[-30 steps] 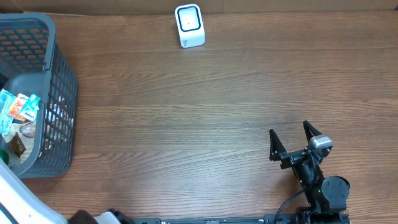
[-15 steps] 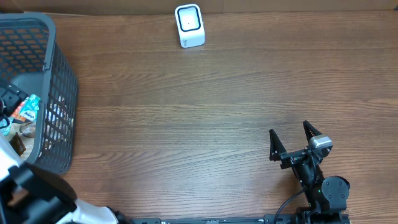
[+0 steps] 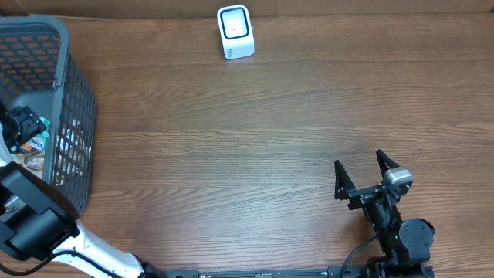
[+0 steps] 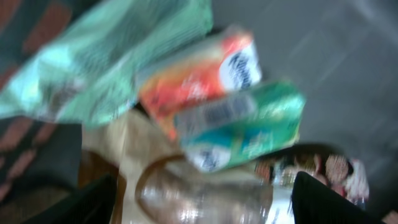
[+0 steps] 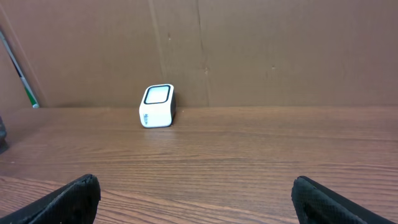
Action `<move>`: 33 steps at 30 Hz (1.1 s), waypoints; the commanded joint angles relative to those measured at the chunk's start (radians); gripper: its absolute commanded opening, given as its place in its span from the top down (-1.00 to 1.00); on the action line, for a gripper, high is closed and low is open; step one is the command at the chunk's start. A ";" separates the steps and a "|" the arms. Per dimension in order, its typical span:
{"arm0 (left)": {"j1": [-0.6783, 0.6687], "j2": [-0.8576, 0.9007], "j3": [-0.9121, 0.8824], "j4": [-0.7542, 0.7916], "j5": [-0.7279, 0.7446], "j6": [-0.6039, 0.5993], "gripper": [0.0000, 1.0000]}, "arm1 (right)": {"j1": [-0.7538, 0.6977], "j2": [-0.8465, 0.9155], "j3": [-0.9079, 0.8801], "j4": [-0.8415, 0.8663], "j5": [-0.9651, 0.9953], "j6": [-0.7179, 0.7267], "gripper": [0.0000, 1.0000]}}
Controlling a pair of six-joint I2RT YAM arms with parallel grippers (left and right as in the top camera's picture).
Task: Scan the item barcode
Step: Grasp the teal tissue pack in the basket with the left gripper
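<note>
The white barcode scanner stands at the table's far edge and also shows in the right wrist view, scanner. My left gripper is down inside the grey basket, over the items. The left wrist view is blurred. It shows a green bag, an orange and green carton with a barcode strip, and a glossy brown packet. My left gripper is open, its fingers apart on either side of that brown packet. My right gripper stands open and holds nothing, near the front right.
The basket sits at the table's left edge with mesh walls around the items. A cardboard wall backs the table behind the scanner. Bare wood lies between the basket, the scanner and my right arm.
My left arm has come down into the basket and now covers most of the items there. The right arm has not moved.
</note>
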 commanded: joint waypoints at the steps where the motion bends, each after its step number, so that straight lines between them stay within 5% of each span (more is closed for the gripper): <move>1: -0.031 0.018 0.000 0.051 -0.012 0.133 -0.51 | 0.003 -0.008 -0.012 0.006 -0.005 0.004 -1.00; 6: -0.074 0.020 -0.002 0.113 -0.011 0.239 -0.49 | 0.003 -0.008 -0.012 0.006 -0.005 0.004 -1.00; 20: -0.093 0.119 -0.009 0.152 -0.045 0.261 -0.47 | 0.003 -0.008 -0.012 0.006 -0.005 0.004 -1.00; 22: -0.093 0.140 -0.009 0.142 -0.045 0.261 -0.26 | 0.003 -0.008 -0.012 0.006 -0.005 0.004 -1.00; 28: -0.093 0.152 -0.007 0.128 -0.041 0.260 0.84 | 0.003 -0.008 -0.012 0.006 -0.005 0.004 -1.00; 33: -0.094 0.102 0.016 0.093 -0.050 0.245 0.92 | 0.003 -0.008 -0.012 0.006 -0.005 0.004 -1.00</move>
